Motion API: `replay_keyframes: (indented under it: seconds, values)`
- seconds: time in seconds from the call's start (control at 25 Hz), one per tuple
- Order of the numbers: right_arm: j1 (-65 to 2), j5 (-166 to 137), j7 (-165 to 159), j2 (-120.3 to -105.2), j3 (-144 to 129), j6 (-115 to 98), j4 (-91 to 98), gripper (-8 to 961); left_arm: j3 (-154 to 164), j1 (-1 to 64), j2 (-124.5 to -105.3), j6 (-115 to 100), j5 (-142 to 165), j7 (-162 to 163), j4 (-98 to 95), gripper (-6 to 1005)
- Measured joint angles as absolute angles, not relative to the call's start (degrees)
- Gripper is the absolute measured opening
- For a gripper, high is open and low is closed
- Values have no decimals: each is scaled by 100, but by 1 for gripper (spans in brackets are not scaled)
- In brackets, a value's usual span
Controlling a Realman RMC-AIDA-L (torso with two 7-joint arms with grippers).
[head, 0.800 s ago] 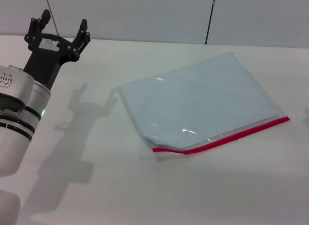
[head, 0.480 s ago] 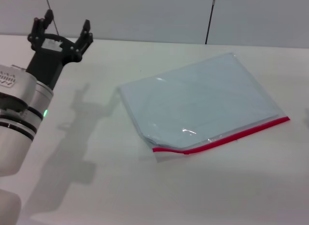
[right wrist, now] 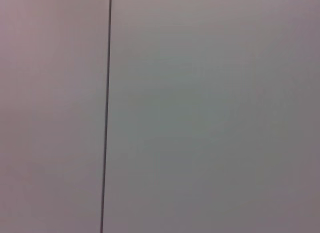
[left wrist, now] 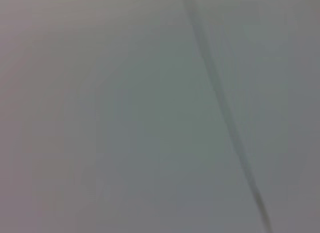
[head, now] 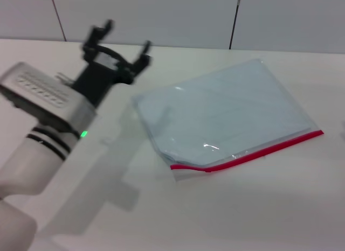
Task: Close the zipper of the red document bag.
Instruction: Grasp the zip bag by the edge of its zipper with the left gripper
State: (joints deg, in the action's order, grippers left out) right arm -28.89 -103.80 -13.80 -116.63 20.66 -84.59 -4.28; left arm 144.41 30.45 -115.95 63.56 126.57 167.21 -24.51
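Observation:
The red document bag (head: 226,113), a flat translucent pale blue pouch, lies on the white table in the head view, right of centre. Its zipper (head: 253,152) is a thin bright red strip along the near edge, running from the lower left up to the right corner. My left gripper (head: 119,40) hangs open above the table just left of the bag's far-left corner, holding nothing. The right gripper is out of view. Both wrist views show only plain grey wall with a dark seam.
The white table (head: 178,213) spreads around the bag. A grey panelled wall (head: 161,16) with dark vertical seams rises behind the table's far edge.
My left arm has swung to the right, from the far-left corner of the table toward the bag. The gripper stays open. The bag has not moved.

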Motion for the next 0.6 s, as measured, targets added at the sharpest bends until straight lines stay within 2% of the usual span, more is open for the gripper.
replay_keyframes:
  seconds: [0.16, 0.24, 0.44, 0.6]
  values:
    - [-2892, -10380, -1380, -11657, 2062, -8399, -430, 788, 14484, 3075, -11551, 5459, 12622, 15774, -3230, 888]
    - [-2892, -10380, -1380, -11654, 2058, -8395, -428, 787, 14341, 2967, -11453, 4750, 12584, 15183, -3952, 888]
    - [-2900, -10380, -1380, -11654, 2056, -8389, -430, 787, 13831, 2268, -11081, 3018, 12569, 13910, -6069, 859]
    - [-2890, -10379, -1380, -11654, 2057, -8367, -430, 787, 13416, 1657, -10958, 1433, 12568, 13145, -7509, 802]
